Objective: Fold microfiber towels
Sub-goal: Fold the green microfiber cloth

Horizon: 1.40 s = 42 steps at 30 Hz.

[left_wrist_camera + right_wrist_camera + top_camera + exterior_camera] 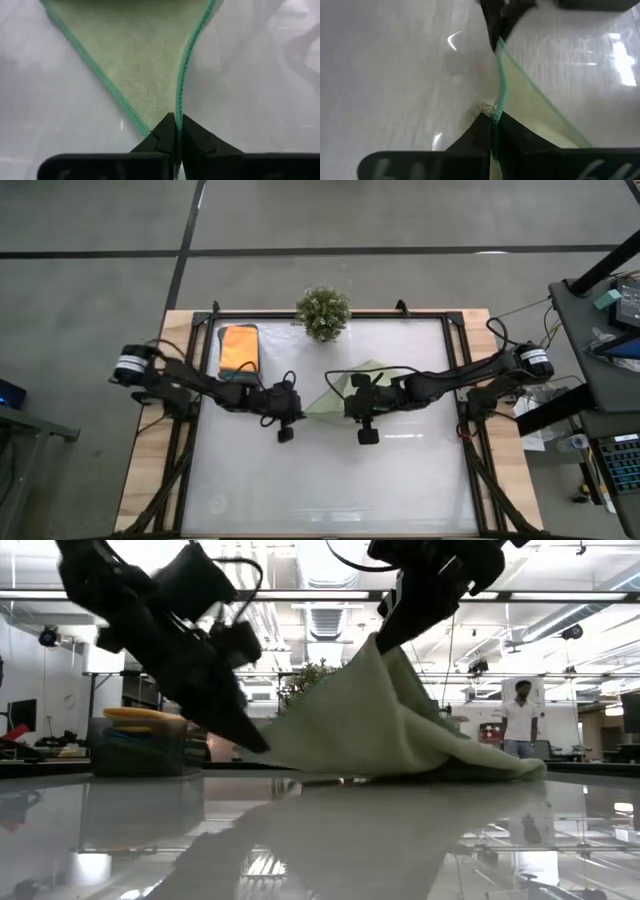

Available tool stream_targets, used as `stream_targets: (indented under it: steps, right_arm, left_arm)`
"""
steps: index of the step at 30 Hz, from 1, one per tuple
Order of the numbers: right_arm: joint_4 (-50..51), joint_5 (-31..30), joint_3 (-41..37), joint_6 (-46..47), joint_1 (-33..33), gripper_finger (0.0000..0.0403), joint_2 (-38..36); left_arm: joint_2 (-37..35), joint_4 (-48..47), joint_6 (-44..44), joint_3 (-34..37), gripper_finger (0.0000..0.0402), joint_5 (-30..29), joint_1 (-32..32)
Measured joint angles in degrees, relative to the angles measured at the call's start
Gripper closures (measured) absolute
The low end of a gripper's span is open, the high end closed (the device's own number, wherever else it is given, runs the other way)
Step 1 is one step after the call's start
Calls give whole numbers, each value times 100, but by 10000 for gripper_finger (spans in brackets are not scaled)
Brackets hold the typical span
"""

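A pale sage-green microfiber towel (pixel 352 385) with a green hem lies mid-table, partly raised like a tent (pixel 370 730). My left gripper (pixel 303 407) is at the towel's left, low by the tabletop (pixel 255 743), and is shut on a corner. My right gripper (pixel 342 392) stands higher (pixel 385 640), shut on the towel's raised part. The towel's right part (pixel 500 768) rests on the table. An orange towel (pixel 240 345) lies on top of a stack in the dark tray (pixel 135 750). My left gripper pinches the towel's pointed corner (pixel 172 116) between its two fingers. It comes slanting down from the table's left. The corner sits just above the tabletop (pixel 262 748). My right gripper pinches the green hemmed edge (pixel 496 112) between its two fingers, slanting down from the table's right. That part is lifted clear. The cloth hangs from it, and the hem runs nearly straight down to the left gripper (pixel 497 42).
A small bushy plant (pixel 323 312) stands at the far edge, just behind the towel. The tray (pixel 218 350) sits at the far left. The near half of the glossy tabletop (pixel 320 480) holds nothing. A person (pixel 518 715) stands in the room beyond.
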<state>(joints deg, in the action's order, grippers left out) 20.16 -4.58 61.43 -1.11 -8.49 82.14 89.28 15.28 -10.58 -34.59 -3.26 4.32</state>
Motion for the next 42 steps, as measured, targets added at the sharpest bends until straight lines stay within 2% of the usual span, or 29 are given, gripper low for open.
stream_targets:
  steps: [4, 9, 16, 20, 25, 32, 42]
  right_arm:
    - [-62, 4, -9, 7, -2, 383, 208]
    - [11, 7, -9, 8, 28, 328, 351]
    - [617, -10, -55, -509, 68, 235, 314]
    - [419, -199, -340, -1046, 62, 206, 422]
    - [-27, -877, -632, -1650, 108, 202, 538]
    - [-310, -902, -765, -1989, 304, 221, 705]
    - [-771, -852, -789, -2221, 442, 223, 965]
  left_arm:
    - [-717, -1171, -414, 7, 401, 168, 165]
    - [-1442, -2132, -861, 41, 401, 212, 381]
    - [-1818, -2399, -1057, 197, 401, 210, 445]
    - [-1817, -2475, -1151, 224, 401, 209, 444]
    - [-1812, -2487, -1164, 225, 401, 147, 444]
    - [-1817, -2484, -1164, 222, 402, 116, 444]
    - [-1812, -2483, -1162, 227, 402, 113, 444]
